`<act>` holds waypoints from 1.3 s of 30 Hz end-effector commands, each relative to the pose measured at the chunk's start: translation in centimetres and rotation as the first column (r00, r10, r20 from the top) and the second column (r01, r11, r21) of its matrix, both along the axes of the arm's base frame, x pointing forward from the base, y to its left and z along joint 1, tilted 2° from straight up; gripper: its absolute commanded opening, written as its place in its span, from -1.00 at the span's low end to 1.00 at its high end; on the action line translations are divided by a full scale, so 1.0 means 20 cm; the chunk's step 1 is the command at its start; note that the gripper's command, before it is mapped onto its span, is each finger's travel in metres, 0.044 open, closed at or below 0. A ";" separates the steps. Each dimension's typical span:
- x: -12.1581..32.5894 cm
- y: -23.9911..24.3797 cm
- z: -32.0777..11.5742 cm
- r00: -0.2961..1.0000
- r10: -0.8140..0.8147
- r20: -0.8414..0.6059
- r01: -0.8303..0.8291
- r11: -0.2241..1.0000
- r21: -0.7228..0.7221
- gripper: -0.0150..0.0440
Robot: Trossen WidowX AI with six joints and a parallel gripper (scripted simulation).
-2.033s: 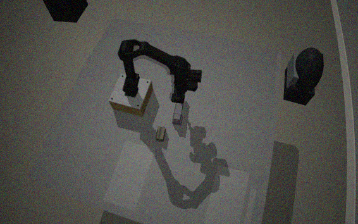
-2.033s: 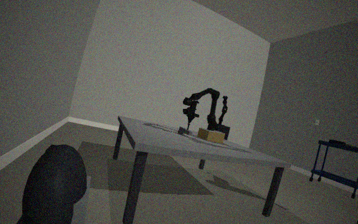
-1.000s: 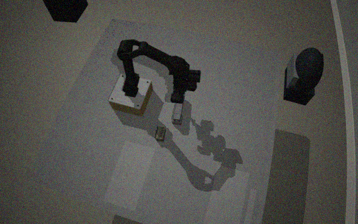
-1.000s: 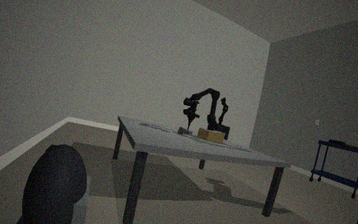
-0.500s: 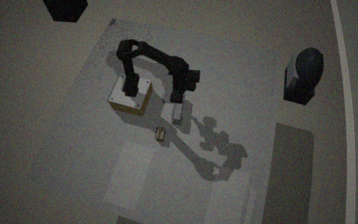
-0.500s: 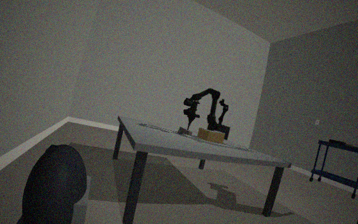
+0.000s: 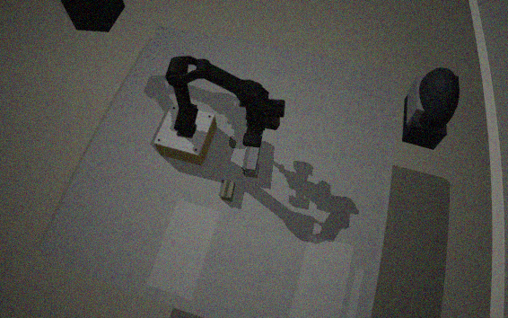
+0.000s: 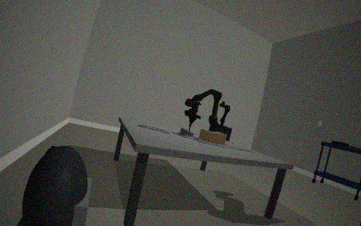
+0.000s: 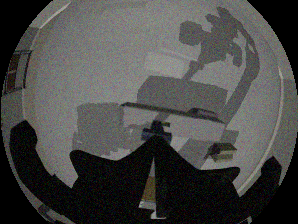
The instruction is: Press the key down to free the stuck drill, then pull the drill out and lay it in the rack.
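Top: black six-joint arm [image 7: 224, 78] [image 8: 214, 112] stands on a white-topped box with yellow sides [image 7: 204, 153] [image 8: 213, 137] [image 9: 150, 190]. Its gripper [image 7: 252, 136] [image 8: 190, 129] [image 9: 156, 139] is over one end of a pale grey oblong block [image 7: 251, 162] [image 8: 185, 131] [image 9: 195, 131] on the grey surface [image 7: 112, 202] [image 8: 178, 148] [image 9: 100, 60]. Small tan block with a lengthwise groove [image 7: 227, 189] [image 9: 221, 152] sits near it, apart. Arm shadow falls across the surface.

Exterior: arm bent over, gripper pointing down, tips just above or at the grey block; contact can't be confirmed from here. Dark rounded object [image 7: 440, 96] [image 8: 55, 185] in the foreground, blue cart [image 8: 338, 180] by the wall, well apart from the table.

Wrist: fingers together at the tips, gripper closed, nothing seen gripped. Small dark blue piece [image 9: 156, 131] right by the tips, in front of the grey block's long pale side. Can't tell if it's the key or the drill, or if the tips touch it. Drill not laid out in the tan grooved block; if that's the rack, can't say for sure. Image dark and grainy, fine detail lost.
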State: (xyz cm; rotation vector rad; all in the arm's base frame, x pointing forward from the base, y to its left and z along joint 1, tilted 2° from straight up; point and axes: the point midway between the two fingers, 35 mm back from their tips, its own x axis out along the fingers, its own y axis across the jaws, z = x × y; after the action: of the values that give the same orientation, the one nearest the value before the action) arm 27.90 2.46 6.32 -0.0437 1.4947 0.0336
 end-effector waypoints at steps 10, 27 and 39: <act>-0.01 0.00 -0.06 1.000 0.003 -0.024 -0.003 1.000 -0.003 -0.49; -0.04 -0.01 -0.09 1.000 0.003 -0.025 -0.003 1.000 -0.003 -0.49; -0.04 -0.01 -0.11 1.000 0.003 -0.025 -0.003 1.000 -0.003 -0.49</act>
State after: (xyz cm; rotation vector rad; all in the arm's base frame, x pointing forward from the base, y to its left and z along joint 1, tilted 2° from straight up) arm 27.83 2.44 6.00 -0.0414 1.4739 0.0354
